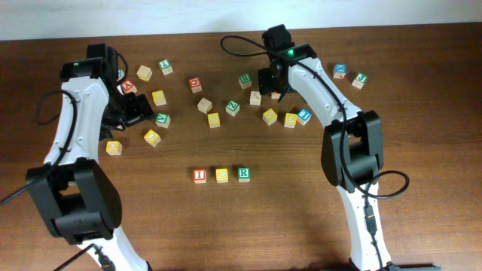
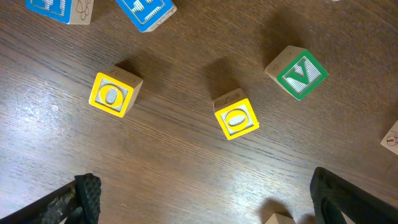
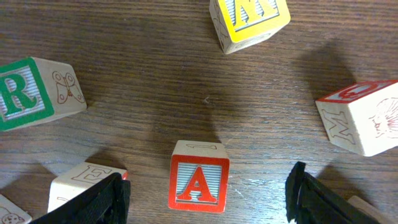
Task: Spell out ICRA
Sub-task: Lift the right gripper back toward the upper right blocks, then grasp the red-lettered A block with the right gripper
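Observation:
Three blocks stand in a row at the front middle: a red I block (image 1: 199, 175), a yellow block (image 1: 222, 175) and a green R block (image 1: 243, 174). My right gripper (image 1: 273, 86) is open at the back of the table. In the right wrist view a red A block (image 3: 199, 185) stands upright between its fingers (image 3: 208, 190), apart from both. My left gripper (image 1: 135, 111) is open and empty over bare wood (image 2: 205, 193); two yellow O blocks (image 2: 114, 94) (image 2: 236, 118) and a green V block (image 2: 297, 73) lie ahead of it.
Several loose blocks are scattered across the back half of the table. Near the A block are a green R block (image 3: 28, 93), a yellow M block (image 3: 250, 20), a red-edged block (image 3: 364, 118) and an E block (image 3: 81, 183) against the left finger.

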### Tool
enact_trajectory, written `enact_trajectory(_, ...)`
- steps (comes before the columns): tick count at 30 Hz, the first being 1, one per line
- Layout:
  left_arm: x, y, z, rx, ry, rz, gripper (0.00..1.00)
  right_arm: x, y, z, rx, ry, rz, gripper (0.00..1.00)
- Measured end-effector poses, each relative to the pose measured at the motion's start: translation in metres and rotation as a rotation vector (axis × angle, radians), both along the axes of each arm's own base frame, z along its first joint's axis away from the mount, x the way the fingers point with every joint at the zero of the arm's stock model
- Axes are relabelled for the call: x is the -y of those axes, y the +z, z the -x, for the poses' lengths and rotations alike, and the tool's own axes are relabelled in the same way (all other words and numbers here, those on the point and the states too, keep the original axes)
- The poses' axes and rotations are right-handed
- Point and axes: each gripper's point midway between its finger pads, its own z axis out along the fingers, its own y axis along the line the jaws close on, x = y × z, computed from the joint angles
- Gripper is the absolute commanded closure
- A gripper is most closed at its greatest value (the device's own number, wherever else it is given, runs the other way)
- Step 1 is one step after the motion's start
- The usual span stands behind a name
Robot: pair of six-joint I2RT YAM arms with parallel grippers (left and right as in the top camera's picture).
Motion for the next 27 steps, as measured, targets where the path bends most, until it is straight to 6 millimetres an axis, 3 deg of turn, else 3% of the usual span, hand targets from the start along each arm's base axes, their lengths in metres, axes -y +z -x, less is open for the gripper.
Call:
enact_trajectory(12, 0.0, 0.0, 0.0, 0.0, 0.0, 0.0, 0.01, -0.001, -0.003, -0.002, 0.004, -0.012, -0.006, 0.29)
enact_trajectory(13, 0.0, 0.0, 0.0, 0.0, 0.0, 0.0, 0.01, -0.001, -0.011, -0.002, -0.006, -0.02, -0.006, 0.35)
enact_trajectory(16, 0.0, 0.0, 0.0, 0.0, 0.0, 0.0, 0.01, -0.001, -0.022, -0.002, -0.02, -0.025, -0.004, 0.38)
enact_trajectory(17, 0.0, 0.0, 0.0, 0.0, 0.0, 0.0, 0.01, -0.001, -0.023, -0.002, -0.019, -0.026, -0.004, 0.44)
enact_trajectory(20, 0.0, 0.0, 0.0, 0.0, 0.0, 0.0, 0.01, -0.001, -0.023, -0.003, -0.016, -0.026, -0.005, 0.44)
enact_trajectory(23, 0.0, 0.0, 0.0, 0.0, 0.0, 0.0, 0.01, -0.001, -0.022, -0.004, -0.011, -0.027, -0.007, 0.55)
enact_trajectory(27, 0.0, 0.0, 0.0, 0.0, 0.0, 0.0, 0.01, -0.002, -0.022, -0.005, -0.004, -0.026, -0.009, 0.56)
